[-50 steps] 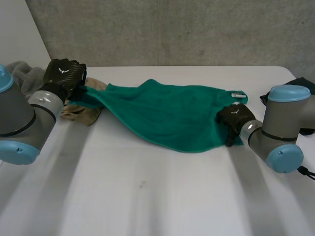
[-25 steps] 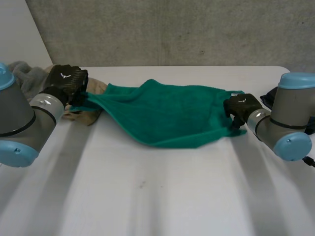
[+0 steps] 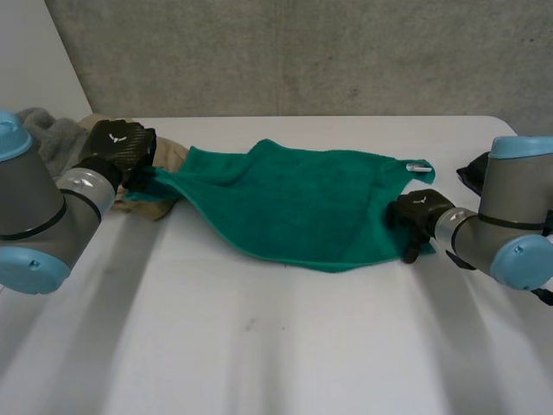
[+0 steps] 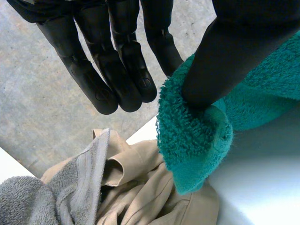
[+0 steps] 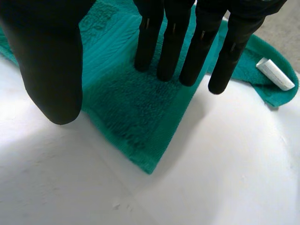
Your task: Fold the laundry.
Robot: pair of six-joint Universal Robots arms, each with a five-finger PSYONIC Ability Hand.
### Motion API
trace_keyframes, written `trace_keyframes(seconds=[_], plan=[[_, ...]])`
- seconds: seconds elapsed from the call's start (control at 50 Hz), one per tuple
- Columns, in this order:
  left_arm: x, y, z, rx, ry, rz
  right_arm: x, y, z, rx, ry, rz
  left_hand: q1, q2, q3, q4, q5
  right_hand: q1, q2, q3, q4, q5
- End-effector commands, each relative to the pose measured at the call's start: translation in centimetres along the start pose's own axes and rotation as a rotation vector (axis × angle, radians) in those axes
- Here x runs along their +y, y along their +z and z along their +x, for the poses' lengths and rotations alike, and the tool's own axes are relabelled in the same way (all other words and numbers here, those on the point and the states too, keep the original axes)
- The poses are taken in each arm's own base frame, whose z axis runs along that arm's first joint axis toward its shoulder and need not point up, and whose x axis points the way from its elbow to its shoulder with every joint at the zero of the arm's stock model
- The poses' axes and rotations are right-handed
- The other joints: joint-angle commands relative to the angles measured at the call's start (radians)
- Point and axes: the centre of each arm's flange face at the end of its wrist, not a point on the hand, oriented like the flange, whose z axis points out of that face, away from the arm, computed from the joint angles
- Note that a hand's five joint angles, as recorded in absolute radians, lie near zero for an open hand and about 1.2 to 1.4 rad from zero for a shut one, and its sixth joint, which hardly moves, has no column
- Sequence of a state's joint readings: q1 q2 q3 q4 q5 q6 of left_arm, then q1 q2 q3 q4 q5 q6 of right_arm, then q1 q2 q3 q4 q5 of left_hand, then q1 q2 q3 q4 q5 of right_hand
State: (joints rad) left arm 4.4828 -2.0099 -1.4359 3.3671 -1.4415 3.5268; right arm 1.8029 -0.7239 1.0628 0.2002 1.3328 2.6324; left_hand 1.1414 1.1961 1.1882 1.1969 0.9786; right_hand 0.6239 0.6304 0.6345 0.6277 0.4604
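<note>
A teal towel (image 3: 302,207) lies spread across the back of the white table (image 3: 276,346). My left hand (image 3: 117,147) holds its left corner well off the table. In the left wrist view the thumb (image 4: 225,56) presses into the bunched teal corner (image 4: 197,136), while the fingers (image 4: 117,70) stand straight beside it. My right hand (image 3: 416,210) is at the towel's near right corner. In the right wrist view its straight fingers (image 5: 173,42) hover over the flat teal corner (image 5: 126,108), and the thumb (image 5: 51,61) is apart, holding nothing. A white tag (image 5: 275,74) sits on the far right corner.
A beige garment (image 3: 147,206) and a grey towel (image 3: 47,134) are heaped at the back left under and behind my left hand; the left wrist view shows them as beige cloth (image 4: 140,187) and grey cloth (image 4: 37,201). A dark item (image 3: 475,173) lies at the right edge.
My right hand went back toward the towel's far right corner, then returned to the near right corner. The towel's near right edge shifted with it. My left hand barely moved.
</note>
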Motion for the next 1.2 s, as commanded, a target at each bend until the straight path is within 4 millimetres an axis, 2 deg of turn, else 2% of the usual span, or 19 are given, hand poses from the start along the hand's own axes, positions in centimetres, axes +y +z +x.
trace_keyframes(seconds=[0.02, 0.26, 0.32, 0.34, 0.4, 0.52, 0.56, 0.66, 0.68, 0.74, 0.76, 0.86, 0.94, 0.96, 1.02, 1.04, 1.06, 1.1, 1.2], plan=[[-0.1, 0.0, -0.1, -0.001, 0.001, 0.002, -0.2, 1.5, 0.1, 0.044, -0.025, 0.087, 0.255, 0.200, 0.208, 0.199, 0.243, 0.182, 0.175, 0.171, 0.178, 0.171], [-0.3, -0.1, -0.1, -0.003, 0.001, 0.007, -1.1, 3.5, 0.2, 0.093, -0.028, 0.180, 0.255, 0.200, 0.208, 0.199, 0.243, 0.325, 0.319, 0.315, 0.322, 0.314], [-0.2, -0.1, -0.1, -0.001, 0.000, 0.003, -0.9, 4.0, 0.3, 0.093, -0.028, 0.180, 0.255, 0.200, 0.208, 0.199, 0.243, 0.519, 0.512, 0.508, 0.515, 0.508], [-0.1, -0.2, -0.1, -0.001, 0.000, -0.001, -0.9, 4.0, 0.4, 0.094, -0.021, 0.176, 0.255, 0.200, 0.208, 0.199, 0.243, 0.726, 0.719, 0.715, 0.722, 0.715], [-0.2, -0.3, -0.1, 0.001, 0.001, -0.006, -1.0, 3.6, 0.7, 0.087, -0.008, 0.159, 0.255, 0.200, 0.208, 0.199, 0.243, 0.772, 0.766, 0.762, 0.769, 0.761], [-0.3, -1.1, 0.1, 0.021, 0.001, -0.048, -2.2, 0.4, 2.2, 0.057, 0.042, 0.082, 0.255, 0.200, 0.208, 0.199, 0.243, 0.772, 0.766, 0.762, 0.769, 0.761], [-0.4, -1.5, 0.1, 0.030, 0.003, -0.068, -2.5, -1.6, 2.4, 0.016, 0.036, 0.021, 0.255, 0.200, 0.208, 0.199, 0.243, 0.772, 0.766, 0.762, 0.769, 0.761], [-0.4, -3.5, 0.4, 0.070, 0.032, -0.167, -1.7, -5.7, 3.2, -0.062, -0.056, -0.172, 0.255, 0.200, 0.208, 0.199, 0.243, 0.772, 0.766, 0.762, 0.769, 0.761], [-0.3, -4.7, 0.5, 0.090, 0.048, -0.221, -1.0, -7.3, 3.3, -0.108, -0.105, -0.273, 0.255, 0.200, 0.208, 0.199, 0.243, 0.772, 0.766, 0.762, 0.769, 0.761], [-0.1, -7.3, 0.8, 0.131, 0.099, -0.343, 0.3, -9.8, 3.6, -0.193, -0.195, -0.435, 0.255, 0.200, 0.208, 0.199, 0.243, 0.772, 0.766, 0.762, 0.769, 0.761], [0.0, -9.1, 1.2, 0.171, 0.151, -0.425, 0.6, -11.4, 3.6, -0.251, -0.247, -0.513, 0.255, 0.200, 0.208, 0.199, 0.243, 0.772, 0.766, 0.762, 0.769, 0.761], [0.5, -12.4, 2.3, 0.297, 0.276, -0.554, 0.8, -12.8, 4.2, -0.237, -0.308, -0.530, 0.255, 0.200, 0.208, 0.199, 0.243, 0.772, 0.766, 0.762, 0.769, 0.761], [0.8, -11.5, 2.4, 0.310, 0.309, -0.508, 0.1, -12.3, 4.3, -0.170, -0.291, -0.442, 0.255, 0.200, 0.208, 0.199, 0.243, 0.772, 0.766, 0.762, 0.769, 0.761], [0.8, -10.5, 2.2, 0.287, 0.307, -0.475, -0.4, -11.6, 3.9, -0.144, -0.267, -0.367, 0.255, 0.200, 0.208, 0.199, 0.243, 0.554, 0.547, 0.543, 0.550, 0.543], [0.5, -9.0, 2.0, 0.244, 0.304, -0.426, -0.7, -10.5, 2.9, -0.139, -0.209, -0.252, 0.255, 0.200, 0.208, 0.199, 0.243, 0.262, 0.256, 0.251, 0.258, 0.251], [0.0, -8.1, 1.7, 0.210, 0.296, -0.393, -0.6, -9.8, 2.3, -0.142, -0.171, -0.181, 0.255, 0.200, 0.208, 0.199, 0.243, 0.026, 0.019, 0.015, 0.022, 0.015], [-0.4, -7.7, 1.4, 0.191, 0.288, -0.373, -0.6, -9.5, 2.1, -0.138, -0.157, -0.149, 0.255, 0.200, 0.208, 0.199, 0.243, -0.070, -0.076, -0.080, -0.073, -0.081], [-1.3, -6.9, 1.2, 0.157, 0.270, -0.335, -0.7, -9.0, 1.9, -0.121, -0.132, -0.086, 0.255, 0.200, 0.208, 0.199, 0.243, -0.141, -0.147, -0.151, -0.145, -0.152], [-5.8, -5.3, 0.5, 0.055, 0.175, -0.184, -0.5, -6.8, 0.6, -0.053, -0.037, 0.012, 0.255, 0.200, 0.208, 0.199, 0.243, -0.323, -0.330, -0.334, -0.327, -0.334]])
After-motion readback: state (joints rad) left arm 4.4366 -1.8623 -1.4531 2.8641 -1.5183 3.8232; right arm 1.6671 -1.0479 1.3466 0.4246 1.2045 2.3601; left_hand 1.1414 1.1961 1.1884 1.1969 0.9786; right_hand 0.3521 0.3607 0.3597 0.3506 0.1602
